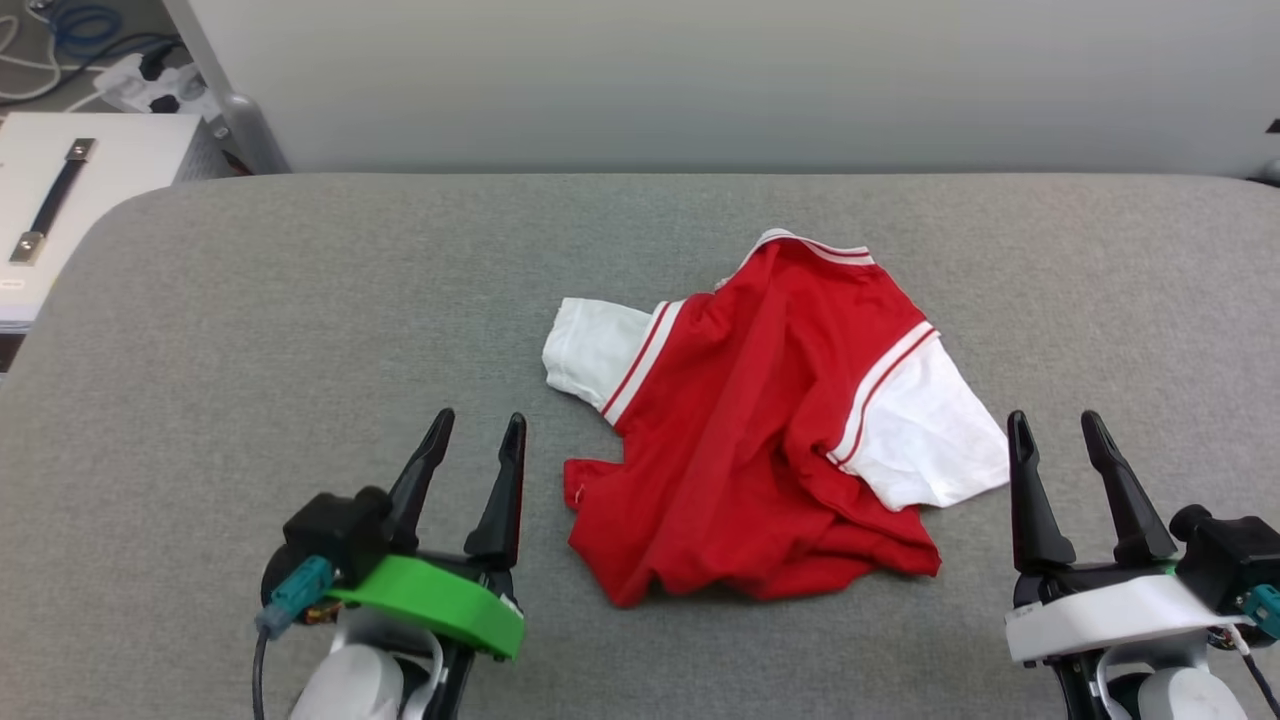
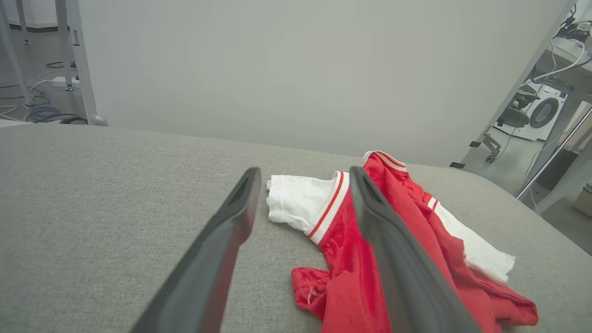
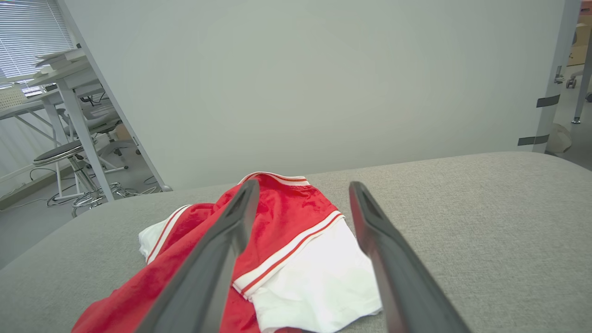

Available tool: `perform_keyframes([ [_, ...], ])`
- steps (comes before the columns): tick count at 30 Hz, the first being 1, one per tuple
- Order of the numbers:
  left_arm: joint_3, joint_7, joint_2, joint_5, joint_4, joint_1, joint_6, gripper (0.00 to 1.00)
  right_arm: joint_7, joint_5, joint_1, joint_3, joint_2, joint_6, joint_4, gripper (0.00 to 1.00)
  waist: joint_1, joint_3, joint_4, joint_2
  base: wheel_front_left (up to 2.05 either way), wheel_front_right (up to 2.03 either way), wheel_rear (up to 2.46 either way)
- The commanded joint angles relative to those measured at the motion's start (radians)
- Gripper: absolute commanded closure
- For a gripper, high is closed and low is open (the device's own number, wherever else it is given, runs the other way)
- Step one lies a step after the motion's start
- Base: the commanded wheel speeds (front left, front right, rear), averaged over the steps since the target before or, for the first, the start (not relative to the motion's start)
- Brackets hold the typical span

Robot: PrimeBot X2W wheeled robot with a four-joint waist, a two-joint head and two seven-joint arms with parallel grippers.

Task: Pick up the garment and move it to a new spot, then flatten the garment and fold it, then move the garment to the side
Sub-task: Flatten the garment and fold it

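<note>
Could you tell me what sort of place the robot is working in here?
Probably a lab or office workspace: a grey padded table backed by a plain partition, with a stool, desks and loose cables beyond it.

The head camera looks down from above and behind at the grey counter (image 1: 250,300), with the left end effector (image 1: 482,415) and right end effector (image 1: 1053,415) nearest it. Each wrist camera sits low and close behind its own end effector, facing along it toward the pale wall (image 2: 277,69). All three views share the red jersey T-shirt (image 1: 740,430), which lies between the end effectors and just ahead of them.

Red garment (image 1: 740,430), white striped sleeves
</note>
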Motion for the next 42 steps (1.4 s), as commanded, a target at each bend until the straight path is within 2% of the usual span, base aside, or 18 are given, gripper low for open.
perform_keyframes([
  [1, -0.013, 0.008, 0.026, 0.000, 0.020, -0.046, -0.003, 0.00, 0.004, -0.005, -0.016, 0.001, 0.005, -0.001, -0.014, 0.00, 0.0000, 0.028, -0.028, -0.0001, 0.00, 0.00, 0.00],
  [4, -0.042, 0.113, 0.065, -0.032, 0.055, -0.137, -0.003, 0.00, 0.005, -0.004, -0.019, -0.008, 0.006, -0.001, -0.025, 0.00, 0.0000, 0.052, -0.049, -0.0001, 0.00, 0.00, 0.00],
  [6, -0.064, 0.228, 0.093, -0.061, 0.076, -0.219, -0.003, 0.00, 0.006, -0.003, -0.022, -0.013, 0.008, -0.001, -0.029, 0.00, 0.0000, 0.073, -0.063, -0.0001, 0.00, 0.00, 0.00],
  [11, -0.131, 0.622, 0.151, -0.158, 0.140, -0.436, -0.003, 0.00, 0.007, -0.004, -0.045, 0.000, 0.011, -0.001, -0.044, 0.00, 0.0000, 0.128, -0.098, -0.0001, 0.00, 0.00, 0.00],
  [13, -0.142, 0.749, 0.175, -0.181, 0.172, -0.510, -0.003, 0.00, 0.007, -0.003, -0.060, 0.010, 0.014, -0.001, -0.045, 0.00, 0.0000, 0.149, -0.116, -0.0001, 0.00, 0.00, 0.00],
  [16, -0.145, 0.856, 0.212, -0.176, 0.228, -0.597, 0.004, 0.00, 0.006, -0.002, -0.082, 0.034, 0.018, -0.001, -0.043, 0.00, 0.0000, 0.178, -0.148, -0.0001, 0.00, 0.00, 0.00],
  [19, -0.135, 0.950, 0.213, -0.211, 0.293, -0.657, 0.013, 0.00, 0.003, 0.001, -0.101, 0.049, 0.023, -0.001, -0.042, 0.00, 0.0000, 0.207, -0.172, -0.0001, 0.00, 0.00, 0.00],
  [23, -0.146, 1.019, 0.232, -0.204, 0.364, -0.713, 0.022, 0.00, -0.002, 0.005, -0.119, 0.060, 0.026, -0.001, -0.042, 0.00, 0.0000, 0.241, -0.197, -0.0001, 0.00, 0.00, 0.00],
  [31, -0.179, 1.034, 0.242, -0.163, 0.477, -0.756, 0.041, 0.00, -0.009, 0.005, -0.140, 0.076, 0.033, -0.001, -0.032, 0.00, 0.0000, 0.279, -0.222, -0.0001, 0.00, 0.00, 0.00],
  [39, -0.254, 1.066, 0.253, -0.137, 0.563, -0.732, 0.017, 0.00, -0.012, 0.003, -0.149, 0.078, 0.037, -0.001, -0.026, 0.00, 0.0000, 0.287, -0.219, -0.0001, 0.00, 0.00, 0.00],
  [40, -0.257, 1.070, 0.252, -0.143, 0.567, -0.729, 0.014, 0.64, -0.013, 0.002, -0.149, 0.075, 0.037, -0.001, -0.026, 0.00, 0.0000, 0.286, -0.215, -0.0001, 0.00, 0.00, 0.00],
  [41, -0.261, 1.069, 0.252, -0.146, 0.568, -0.729, 0.012, 1.00, -0.013, 0.001, -0.150, 0.072, 0.037, -0.001, -0.027, 0.00, 0.0000, 0.285, -0.211, -0.0001, 0.00, 0.00, 0.00],
  [42, -0.261, 1.063, 0.251, -0.152, 0.568, -0.728, 0.010, 1.00, -0.013, -0.001, -0.149, 0.069, 0.037, -0.001, -0.026, 0.00, 0.0000, 0.281, -0.204, -0.0001, 0.00, 0.00, 0.00],
])
